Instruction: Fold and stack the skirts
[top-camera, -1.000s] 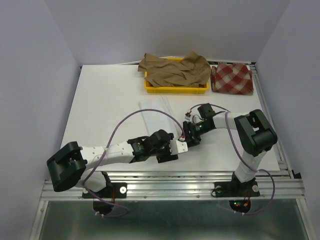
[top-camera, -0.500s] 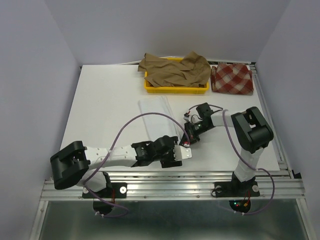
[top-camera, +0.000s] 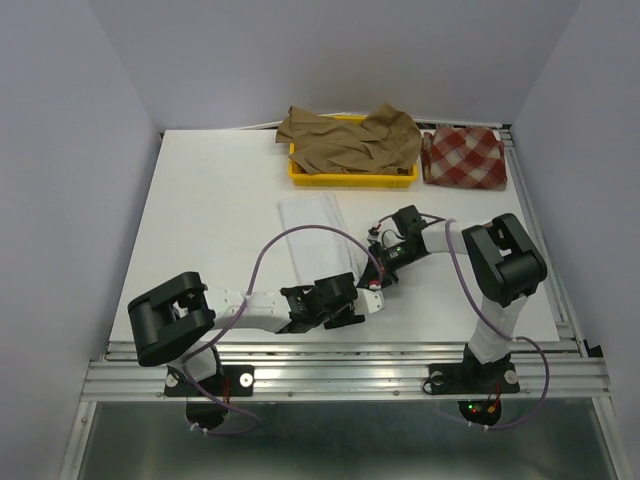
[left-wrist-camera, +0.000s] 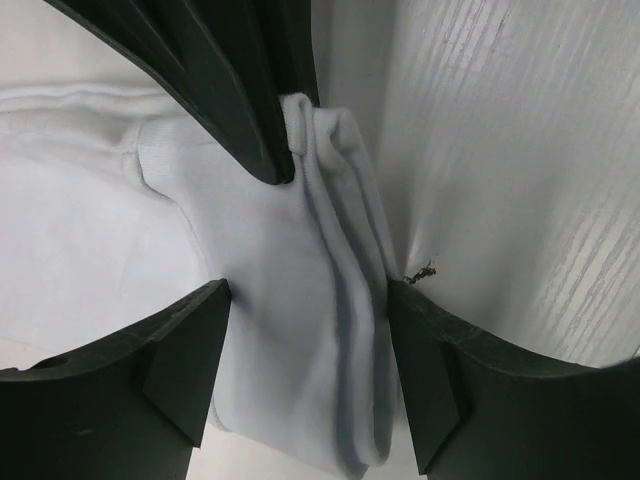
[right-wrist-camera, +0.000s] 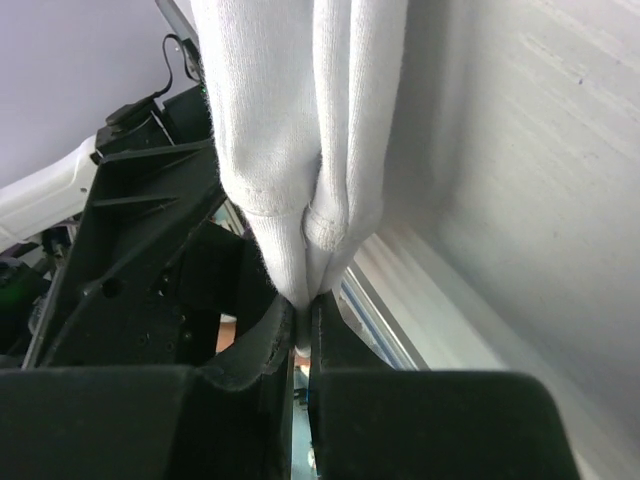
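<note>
The plain white skirt (top-camera: 305, 225) lies flat mid-table, its near right corner lifted. My right gripper (top-camera: 383, 272) is shut on that corner; in the right wrist view the folded white hem (right-wrist-camera: 300, 150) runs down into the closed right gripper (right-wrist-camera: 303, 305). My left gripper (top-camera: 368, 298) sits just in front, open, and the bunched white edge (left-wrist-camera: 340, 330) lies in the left gripper (left-wrist-camera: 310, 300) without being squeezed. The tan-brown skirt (top-camera: 350, 140) is heaped on the yellow tray. The red-and-beige checked skirt (top-camera: 463, 157) lies folded at the back right.
The yellow tray (top-camera: 300, 178) stands at the back centre, mostly covered by the tan cloth. The right arm's fingers (left-wrist-camera: 230, 90) crowd the top of the left wrist view. The table's near metal rail (top-camera: 350, 350) is close in front of both grippers.
My right gripper has shut on the white skirt's corner. The left arm has come down, bringing its open jaws around the same edge.
</note>
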